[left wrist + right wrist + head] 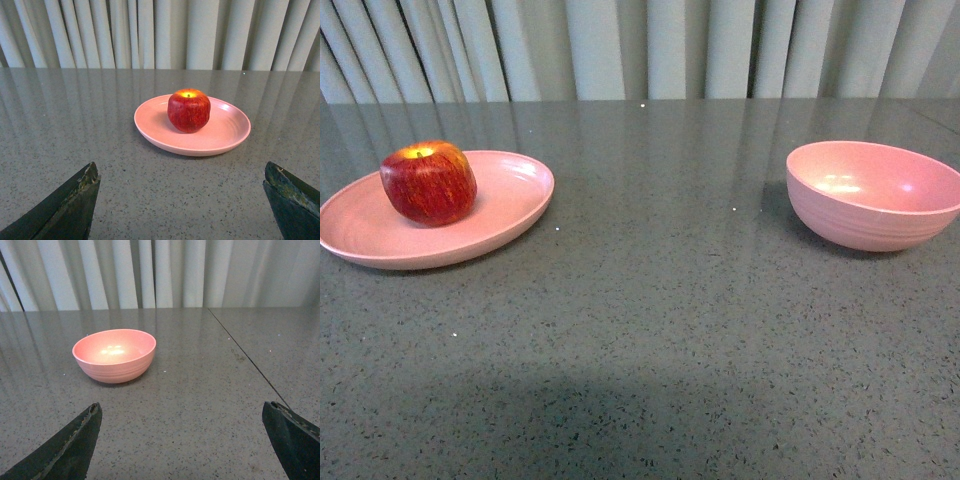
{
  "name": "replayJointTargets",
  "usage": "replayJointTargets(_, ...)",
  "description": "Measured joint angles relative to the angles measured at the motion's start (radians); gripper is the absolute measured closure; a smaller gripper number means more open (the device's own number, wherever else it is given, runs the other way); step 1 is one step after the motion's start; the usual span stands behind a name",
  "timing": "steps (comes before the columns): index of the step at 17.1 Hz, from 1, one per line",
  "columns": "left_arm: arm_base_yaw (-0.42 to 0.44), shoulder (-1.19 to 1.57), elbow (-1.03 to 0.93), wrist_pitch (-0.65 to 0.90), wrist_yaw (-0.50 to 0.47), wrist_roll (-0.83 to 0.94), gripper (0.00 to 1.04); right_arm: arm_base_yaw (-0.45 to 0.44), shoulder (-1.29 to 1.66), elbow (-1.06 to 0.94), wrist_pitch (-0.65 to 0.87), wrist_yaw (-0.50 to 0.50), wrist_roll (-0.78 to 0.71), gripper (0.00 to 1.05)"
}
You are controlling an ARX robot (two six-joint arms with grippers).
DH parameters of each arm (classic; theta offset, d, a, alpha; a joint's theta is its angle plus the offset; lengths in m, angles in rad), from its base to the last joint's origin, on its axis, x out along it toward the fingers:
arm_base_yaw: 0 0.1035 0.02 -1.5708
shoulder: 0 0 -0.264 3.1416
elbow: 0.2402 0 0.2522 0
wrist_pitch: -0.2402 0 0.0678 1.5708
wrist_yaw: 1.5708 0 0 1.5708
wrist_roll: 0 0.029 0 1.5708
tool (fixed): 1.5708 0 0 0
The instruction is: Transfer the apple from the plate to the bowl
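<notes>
A red apple [428,182] [188,110] with a yellow stem hollow sits upright on the shallow pink plate [505,205] [227,131] at the table's left. The deep pink bowl [870,195] [115,356] stands empty at the right. Neither arm shows in the front view. In the left wrist view my left gripper [181,172] is open, its dark fingertips [82,192] spread wide over bare table, well short of the plate. My right gripper [181,412] is open too, with the bowl some way beyond its fingertips [85,427].
The grey speckled table [660,330] stretches between plate and bowl. Pale pleated curtains [640,45] hang behind its far edge. A thin seam [245,357] in the tabletop runs to one side of the bowl in the right wrist view.
</notes>
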State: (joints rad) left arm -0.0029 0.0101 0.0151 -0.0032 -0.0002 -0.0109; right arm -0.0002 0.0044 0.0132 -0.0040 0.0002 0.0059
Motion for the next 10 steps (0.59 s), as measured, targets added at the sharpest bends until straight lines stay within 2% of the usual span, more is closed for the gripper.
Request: replayJointTargets(10,0.0,0.0,0.0,0.0,0.0,0.0,0.07,0.0,0.0,0.0,0.0,0.0,0.0,0.07)
